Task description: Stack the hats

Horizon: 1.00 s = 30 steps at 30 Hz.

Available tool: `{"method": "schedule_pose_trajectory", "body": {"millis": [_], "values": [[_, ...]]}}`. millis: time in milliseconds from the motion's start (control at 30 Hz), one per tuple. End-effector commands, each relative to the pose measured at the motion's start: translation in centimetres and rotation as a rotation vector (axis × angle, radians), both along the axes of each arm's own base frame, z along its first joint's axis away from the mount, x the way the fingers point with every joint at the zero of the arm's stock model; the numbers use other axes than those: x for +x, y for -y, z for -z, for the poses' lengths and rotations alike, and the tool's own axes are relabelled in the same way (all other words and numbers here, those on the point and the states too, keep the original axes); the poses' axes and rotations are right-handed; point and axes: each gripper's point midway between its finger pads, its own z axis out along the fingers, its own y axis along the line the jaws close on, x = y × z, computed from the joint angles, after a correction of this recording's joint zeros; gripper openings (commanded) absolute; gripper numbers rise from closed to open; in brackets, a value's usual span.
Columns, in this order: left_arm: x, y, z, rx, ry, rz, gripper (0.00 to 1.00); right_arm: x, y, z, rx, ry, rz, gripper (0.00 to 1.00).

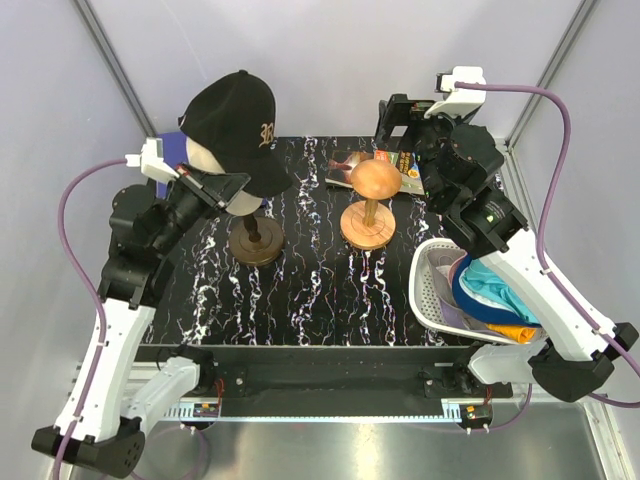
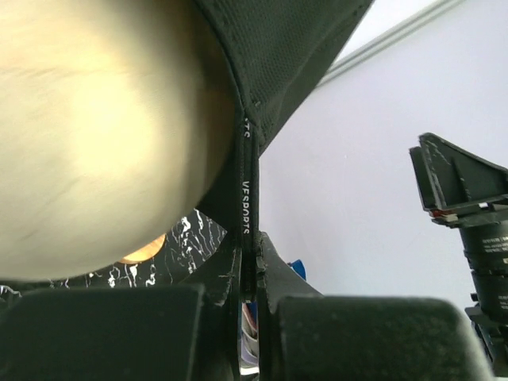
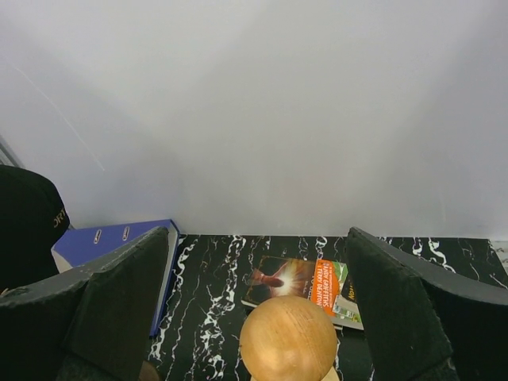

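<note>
A black baseball cap (image 1: 232,120) sits on the cream mannequin head (image 1: 212,165), which stands on a dark wooden stand (image 1: 255,240). My left gripper (image 1: 232,186) is shut on the cap's lower edge. In the left wrist view the black strap (image 2: 247,198) runs down between the closed fingers, next to the head (image 2: 103,135). My right gripper (image 1: 400,125) hangs open above the light wooden ball stand (image 1: 372,180). Its fingers (image 3: 119,302) are well above the ball (image 3: 288,337), not touching it. Teal (image 1: 490,285), orange (image 1: 515,332) and lavender (image 1: 468,320) hats lie in the white basket (image 1: 428,285).
Books (image 1: 345,165) lie at the back of the black marble table (image 1: 310,290), behind the ball stand. A blue binder (image 3: 119,238) lies at the back left. The basket sits at the table's right front corner, under my right arm.
</note>
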Motion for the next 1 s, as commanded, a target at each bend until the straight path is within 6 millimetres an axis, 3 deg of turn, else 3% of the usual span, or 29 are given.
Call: {"method": "schedule_pose_trajectory", "body": {"millis": [0, 300, 433, 633, 700, 733, 833, 967], "values": [[-0.8, -1.6, -1.8, -0.080, 0.078, -0.062, 0.00, -1.1, 0.7, -1.7, 0.036, 0.047, -0.004, 1.00], [-1.0, -2.7, 0.4, -0.188, 0.068, -0.110, 0.00, -0.8, 1.0, -1.2, 0.019, 0.037, 0.021, 1.00], [-0.9, -2.4, 1.8, -0.214, 0.057, -0.088, 0.00, -0.6, 0.8, -1.0, 0.008, 0.033, 0.022, 1.00], [-1.4, -2.3, 1.4, -0.273, 0.146, -0.066, 0.00, -0.2, 0.6, -0.6, -0.008, 0.026, 0.030, 1.00], [-1.4, -2.4, 2.6, -0.307, 0.136, -0.071, 0.00, -0.1, 0.6, -0.5, -0.012, 0.022, 0.035, 1.00], [-1.6, -2.5, 2.0, -0.332, 0.179, -0.065, 0.00, 0.0, 0.5, -0.4, -0.016, 0.022, 0.034, 1.00], [-2.0, -2.7, 2.4, -0.407, 0.215, -0.055, 0.00, 0.2, 0.4, -0.1, -0.028, 0.016, 0.038, 1.00], [-2.1, -2.8, 3.0, -0.353, 0.226, -0.069, 0.00, 0.5, 0.4, 0.4, -0.047, 0.007, 0.050, 1.00]]}}
